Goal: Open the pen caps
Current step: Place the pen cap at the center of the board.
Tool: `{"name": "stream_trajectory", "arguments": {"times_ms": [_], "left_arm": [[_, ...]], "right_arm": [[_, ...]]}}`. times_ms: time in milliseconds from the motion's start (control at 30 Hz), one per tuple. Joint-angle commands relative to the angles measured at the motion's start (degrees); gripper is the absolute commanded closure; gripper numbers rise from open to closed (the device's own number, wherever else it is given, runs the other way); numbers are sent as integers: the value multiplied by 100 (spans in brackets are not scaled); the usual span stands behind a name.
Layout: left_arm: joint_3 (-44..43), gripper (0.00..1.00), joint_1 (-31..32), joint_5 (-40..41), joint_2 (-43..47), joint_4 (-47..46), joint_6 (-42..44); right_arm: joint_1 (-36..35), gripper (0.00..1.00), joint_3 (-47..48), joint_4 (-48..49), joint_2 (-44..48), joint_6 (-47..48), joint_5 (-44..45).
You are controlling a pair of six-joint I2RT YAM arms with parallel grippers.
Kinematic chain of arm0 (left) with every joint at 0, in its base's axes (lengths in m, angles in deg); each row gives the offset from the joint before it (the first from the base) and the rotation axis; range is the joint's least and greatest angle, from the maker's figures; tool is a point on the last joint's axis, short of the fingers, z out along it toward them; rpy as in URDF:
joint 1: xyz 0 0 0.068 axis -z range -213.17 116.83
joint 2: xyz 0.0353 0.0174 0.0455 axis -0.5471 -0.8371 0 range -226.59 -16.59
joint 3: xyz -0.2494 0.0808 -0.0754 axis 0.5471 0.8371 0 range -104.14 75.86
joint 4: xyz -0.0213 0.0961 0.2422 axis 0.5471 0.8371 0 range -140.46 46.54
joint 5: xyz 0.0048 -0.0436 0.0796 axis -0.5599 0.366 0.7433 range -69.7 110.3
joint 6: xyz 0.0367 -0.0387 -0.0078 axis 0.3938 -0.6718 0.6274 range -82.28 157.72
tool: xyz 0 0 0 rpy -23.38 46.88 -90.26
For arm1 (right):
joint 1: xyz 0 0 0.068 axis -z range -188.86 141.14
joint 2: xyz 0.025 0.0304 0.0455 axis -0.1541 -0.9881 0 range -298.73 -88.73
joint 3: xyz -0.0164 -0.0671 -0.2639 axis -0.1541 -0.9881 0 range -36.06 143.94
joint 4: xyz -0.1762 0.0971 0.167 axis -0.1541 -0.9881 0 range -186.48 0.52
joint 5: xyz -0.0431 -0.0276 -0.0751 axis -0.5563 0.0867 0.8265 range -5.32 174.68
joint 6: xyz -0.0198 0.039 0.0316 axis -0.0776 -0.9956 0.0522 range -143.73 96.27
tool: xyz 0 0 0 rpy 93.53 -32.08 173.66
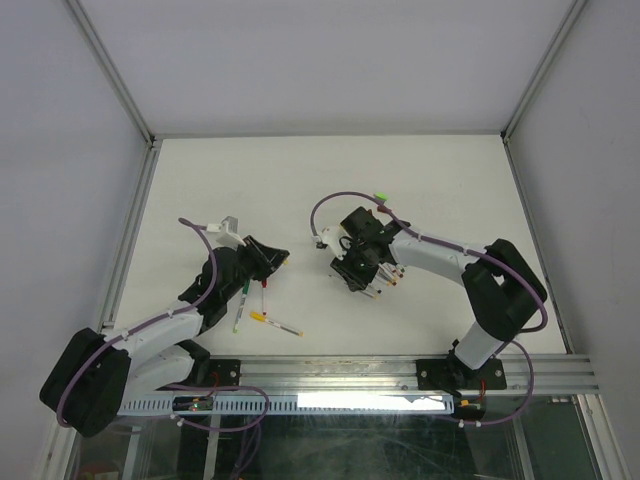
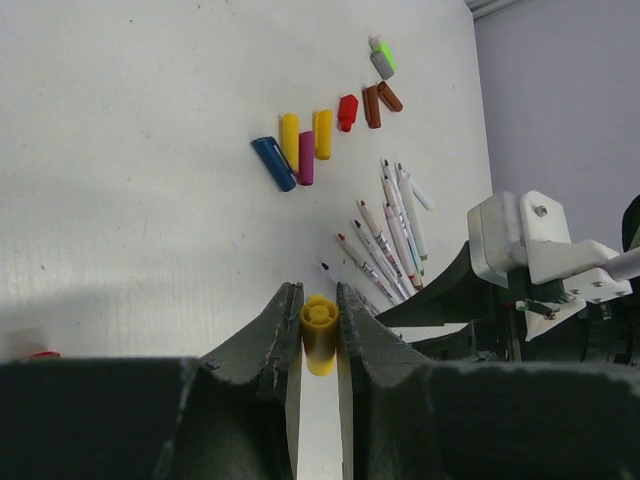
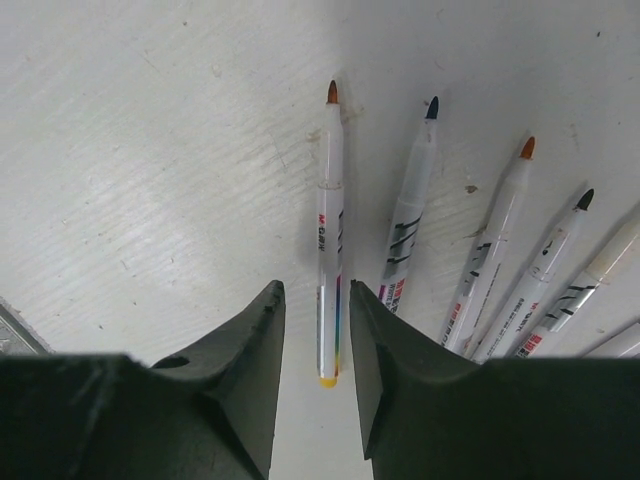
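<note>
A white bench [image 1: 300, 170] floors a booth with pale grey walls [image 1: 300, 60]. In the overhead view an aluminium rail cuts off the bench's near edge.

The left pincer [image 2: 317, 294] is clenched on a yellow cap [image 2: 320, 335], seen end-on between its two dark fingers. What lies behind the cap, down the white slot between the fingers, cannot be made out. Above it in that wrist view, a fan of uncapped pens [image 2: 385, 245] lies on the bench. Their lower ends are hidden behind the right arm's dark body at the right of the frame. Further up, the pen caps [image 2: 323, 133] lie loose in a curved row: blue, yellow, purple, yellow, red and two dark red, some touching. A green-and-grey cap [image 2: 382, 57] sits apart from the row, near the top edge.

The right pincer [image 3: 315, 290] stands released. Its fingers flank a single pen [image 3: 329, 240] with a brown-orange tip, which lies flat on the bench with a gap on each side. To the right in that view, the uncapped pens spread out and run off the lower right edge, so their full count is unclear.

From overhead, the right arm covers the row of caps, apart from the green one at upper centre. Three loose pens [image 1: 243, 303] lie beside the left arm, low in the frame, too small to tell whether they are capped.
</note>
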Motion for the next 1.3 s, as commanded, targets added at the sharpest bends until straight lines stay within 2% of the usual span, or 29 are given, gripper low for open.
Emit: {"name": "stream_trajectory", "arguments": {"times_ms": [0, 133, 433, 767, 900, 1267], "left_arm": [[-298, 100, -35, -216, -144, -224, 14], [-487, 100, 7, -75, -316, 128, 32], [-1230, 100, 621, 998, -801, 1264, 58], [-2643, 100, 1057, 1851, -2128, 2819, -238], [-3193, 100, 1096, 1862, -2830, 3175, -217], [-4209, 98, 1090, 1681, -4134, 3390, -37]], "right_arm": [[15, 65, 223, 47, 344, 64, -190], [179, 65, 221, 36, 443, 80, -291], [330, 64, 239, -9, 645, 129, -499], [808, 63, 221, -10, 1048, 188, -677], [865, 63, 218, -8, 1056, 188, -690], [926, 63, 203, -8, 1067, 196, -705]]}}
